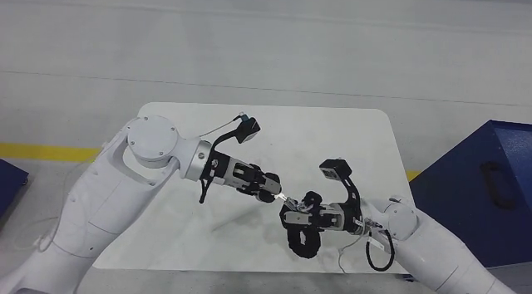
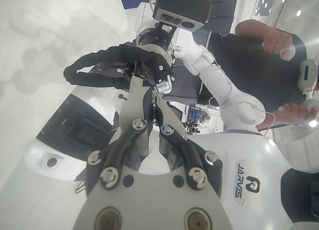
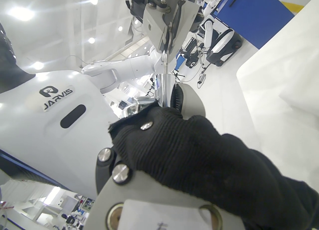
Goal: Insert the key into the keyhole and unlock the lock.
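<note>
Above the white table's front part, my two grippers meet tip to tip. The left gripper point(image 1: 277, 192) point(image 2: 152, 94) is shut on a small silver key point(image 2: 155, 100) point(image 3: 165, 62). The key's blade points straight at the end of the silver lock cylinder point(image 2: 163, 86) point(image 3: 161, 87) and touches or enters it; how deep it sits is hidden. My right gripper point(image 1: 304, 212) point(image 3: 165, 102) is shut on the lock. The lock's black fabric-covered chain point(image 1: 304, 247) point(image 2: 99, 66) point(image 3: 194, 156) hangs in a loop below it and covers most of the right fingers.
The white table point(image 1: 349, 140) has rounded corners, and its front edge lies just below the grippers. A blue cabinet point(image 1: 490, 186) stands off the table's right side. Grey floor with yellow lines surrounds the table.
</note>
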You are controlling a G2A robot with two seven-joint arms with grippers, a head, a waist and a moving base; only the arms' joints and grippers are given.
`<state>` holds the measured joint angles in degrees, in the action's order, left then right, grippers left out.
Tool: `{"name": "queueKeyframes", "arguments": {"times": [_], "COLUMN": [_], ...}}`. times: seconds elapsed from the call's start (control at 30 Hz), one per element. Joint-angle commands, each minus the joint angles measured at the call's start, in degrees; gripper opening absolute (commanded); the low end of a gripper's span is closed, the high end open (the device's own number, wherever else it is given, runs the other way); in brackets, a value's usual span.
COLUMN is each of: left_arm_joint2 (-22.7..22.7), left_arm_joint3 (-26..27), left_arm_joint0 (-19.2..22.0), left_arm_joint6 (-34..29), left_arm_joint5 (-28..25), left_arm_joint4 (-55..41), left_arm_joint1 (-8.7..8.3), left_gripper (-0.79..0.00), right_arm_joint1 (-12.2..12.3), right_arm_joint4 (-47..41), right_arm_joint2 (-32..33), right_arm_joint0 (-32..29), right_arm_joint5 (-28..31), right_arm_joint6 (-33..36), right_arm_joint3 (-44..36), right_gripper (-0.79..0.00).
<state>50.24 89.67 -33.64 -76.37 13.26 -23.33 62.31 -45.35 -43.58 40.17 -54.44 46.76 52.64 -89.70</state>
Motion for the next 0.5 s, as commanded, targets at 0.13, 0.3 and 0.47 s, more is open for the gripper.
{"name": "queueKeyframes", "arguments": {"times": [0.13, 0.3, 0.47], "left_arm_joint2": [0.5, 0.8, 1.1], "left_arm_joint3": [-0.6, -0.6, 0.0], "left_arm_joint0": [-0.4, -0.9, -1.4], "left_arm_joint6": [-2.3, -2.9, -2.5], "left_arm_joint5": [-2.9, -5.3, -6.3], "left_arm_joint4": [-1.8, -2.8, -2.8], "left_arm_joint1": [-0.09, -0.1, -0.19], "left_gripper": [-0.785, -0.785, -0.785], "right_arm_joint1": [-0.6, -1.4, -2.4], "right_arm_joint4": [-9.9, -15.6, -20.2], "right_arm_joint2": [0.4, 0.9, 1.6], "right_arm_joint0": [0.5, 0.8, 0.5], "right_arm_joint5": [-4.4, -9.3, -14.0], "right_arm_joint6": [9.0, 14.2, 18.9], "right_arm_joint3": [1.5, 2.3, 2.8], "right_gripper": [-0.785, -0.785, -0.785]}}
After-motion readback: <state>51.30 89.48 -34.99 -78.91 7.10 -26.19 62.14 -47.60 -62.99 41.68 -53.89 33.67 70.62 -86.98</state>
